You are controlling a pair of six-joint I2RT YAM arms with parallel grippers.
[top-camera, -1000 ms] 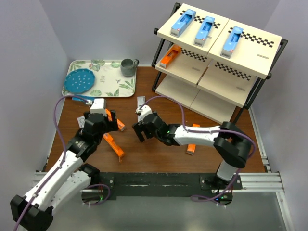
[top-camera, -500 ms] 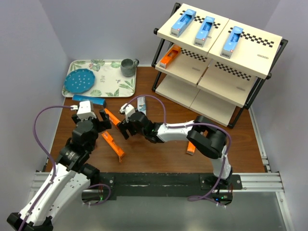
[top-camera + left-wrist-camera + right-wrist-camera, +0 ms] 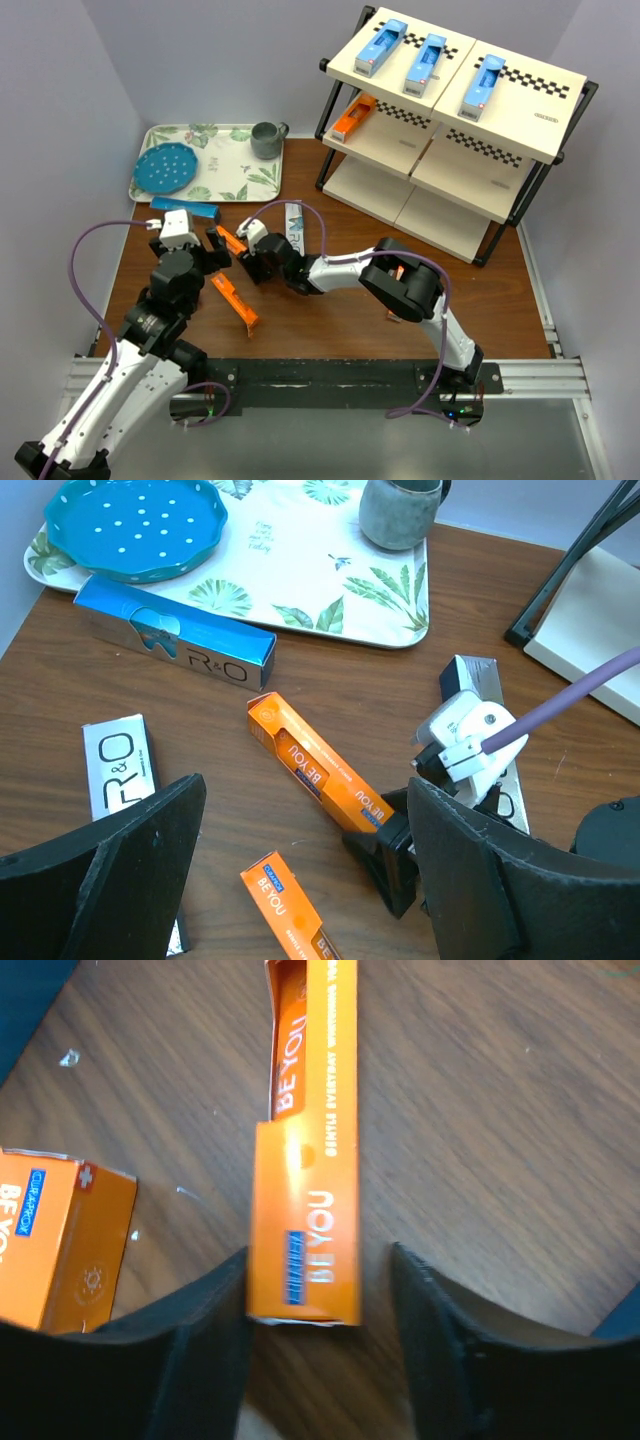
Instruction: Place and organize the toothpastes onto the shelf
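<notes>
Top external view: we record the shelf (image 3: 545, 100) at far right, with three blue boxes (image 3: 428, 62) on its top tier and one orange carton (image 3: 352, 117) on the middle tier. On the tabletop (image 3: 330, 325) more toothpastes (image 3: 235, 302) lie loose near the tray (image 3: 230, 170). The right arm (image 3: 350, 270) reaches across to the left side, where the orange box (image 3: 232, 242) lies flat, just beside the left claw (image 3: 215, 248).

Right wrist view: the right claw (image 3: 318, 1260) straddles one end of that box across its narrow width. One finger looks to touch the side, and a gap shows at the other. We judge it not yet gripped. The left claw stands wide open over the tabletop, holding nothing.

Long axis: diagonal, from the tray side toward the near edge. The far end, its flap closed, points toward the tray.

Handling, in our judgement: light hollow card, stiff lengthwise, easily dented, glossy. A hold across the width nearer mid-length would swing less than this end hold.
</notes>
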